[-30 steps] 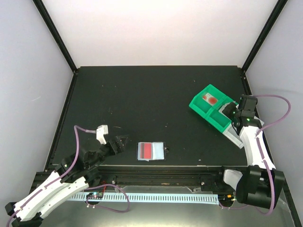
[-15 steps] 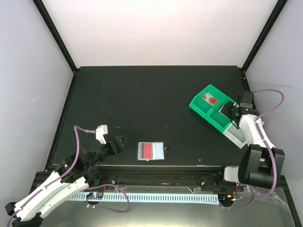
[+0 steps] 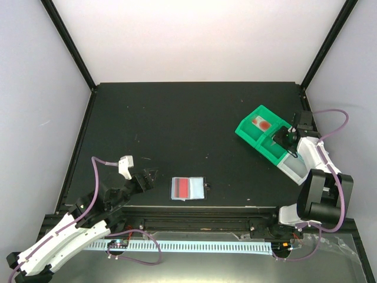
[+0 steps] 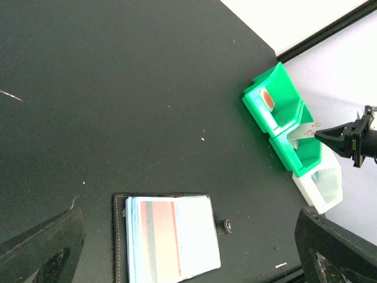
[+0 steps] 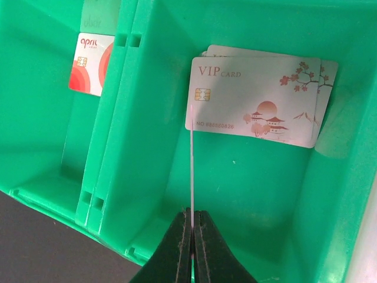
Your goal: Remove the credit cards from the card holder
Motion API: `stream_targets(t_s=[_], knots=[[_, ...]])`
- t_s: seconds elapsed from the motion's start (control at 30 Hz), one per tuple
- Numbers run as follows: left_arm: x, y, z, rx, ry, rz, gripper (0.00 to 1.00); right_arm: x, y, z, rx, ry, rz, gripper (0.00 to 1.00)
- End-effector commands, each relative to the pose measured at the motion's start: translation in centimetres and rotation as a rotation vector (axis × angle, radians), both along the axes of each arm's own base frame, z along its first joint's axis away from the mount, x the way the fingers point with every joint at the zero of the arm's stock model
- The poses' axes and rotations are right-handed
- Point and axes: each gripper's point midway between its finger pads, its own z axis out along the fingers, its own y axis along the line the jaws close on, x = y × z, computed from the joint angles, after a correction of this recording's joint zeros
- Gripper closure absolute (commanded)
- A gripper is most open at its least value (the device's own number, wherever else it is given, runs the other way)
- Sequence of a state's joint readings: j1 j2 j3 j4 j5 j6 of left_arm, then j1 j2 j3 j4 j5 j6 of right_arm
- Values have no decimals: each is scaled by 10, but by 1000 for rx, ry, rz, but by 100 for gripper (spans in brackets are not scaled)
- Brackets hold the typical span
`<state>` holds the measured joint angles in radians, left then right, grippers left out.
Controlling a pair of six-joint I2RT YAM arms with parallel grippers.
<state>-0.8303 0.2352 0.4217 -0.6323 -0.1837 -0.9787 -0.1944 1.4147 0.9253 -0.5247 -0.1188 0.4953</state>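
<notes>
Near left: left jaws apart, holding nothing. Just right of them the card holder (image 3: 188, 188) lies open on the surface (image 3: 177, 118) by its near edge, a red-banded card (image 4: 159, 236) on its pale inner side. Far right: right jaws clamped on a thin card (image 5: 192, 159), edge-on, over the middle compartment of the green tray (image 5: 147, 147). VIP cards (image 5: 253, 100) lie flat there. A red-and-white card (image 5: 91, 56) lies in the farther compartment.

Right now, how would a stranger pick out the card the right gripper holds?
Look at the green tray on the right of the table. Over its middle compartment the right gripper pinches a thin card. The other cards lie flat in the tray; only this one is held.
</notes>
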Motion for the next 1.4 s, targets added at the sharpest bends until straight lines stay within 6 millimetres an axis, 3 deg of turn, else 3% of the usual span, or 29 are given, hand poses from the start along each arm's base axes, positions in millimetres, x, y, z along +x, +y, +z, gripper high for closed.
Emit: stream_targets(t_s=[0.0,1.03,1.37], knots=[[2,5,-2,21,-9,20,1,3,1,4,9,-1,21,99],[3,5,-2,21,-7,23,1,14,-14,-4,-60,19,-1,99],[2,4,0,9,-7,18,1,6,-5,0,-17,0,7,99]])
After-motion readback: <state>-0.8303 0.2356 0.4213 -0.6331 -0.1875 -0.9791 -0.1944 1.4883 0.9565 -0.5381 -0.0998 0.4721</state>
